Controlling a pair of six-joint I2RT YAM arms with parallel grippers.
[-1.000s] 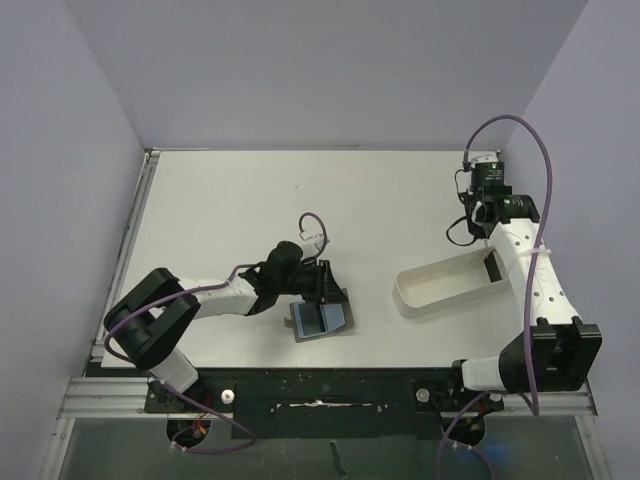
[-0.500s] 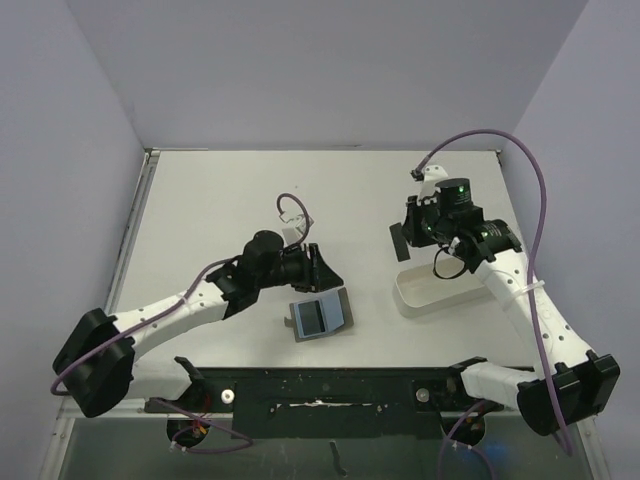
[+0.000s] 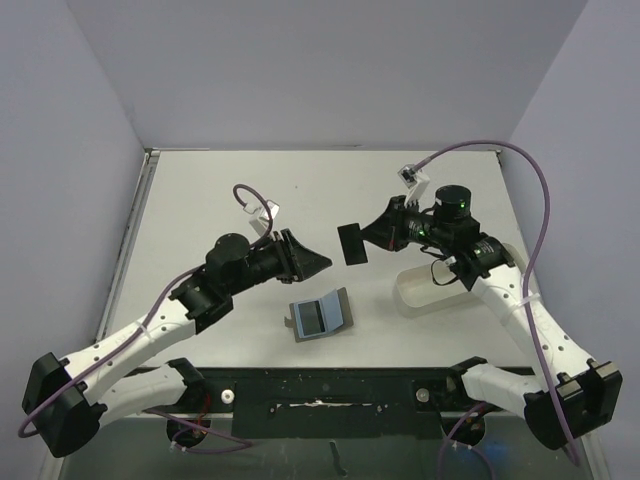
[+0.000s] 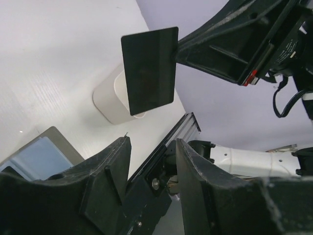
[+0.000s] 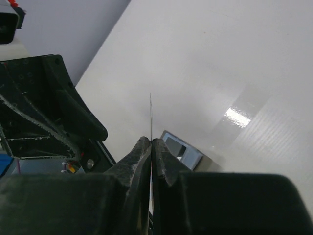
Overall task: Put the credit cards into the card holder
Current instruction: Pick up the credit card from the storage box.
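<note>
Handover looks to be the step in hand: the right tool (image 3: 374, 236) is clenched on one dark credit card (image 3: 351, 243), held upright in the air between the arms, and the left tool (image 3: 304, 262) faces it with jaws apart, empty. To do it well, the left should close squarely on the card's free half before the right lets go. The card holder (image 3: 322, 316) lies open on the counter (image 3: 220, 190) below, blue lining up; whether it holds a card I cannot tell. The white tray (image 3: 408, 298) is only partly hidden, the inside that shows empty.

smooth dark card (image 4: 149, 68), glossy white table (image 5: 234, 73)
</note>
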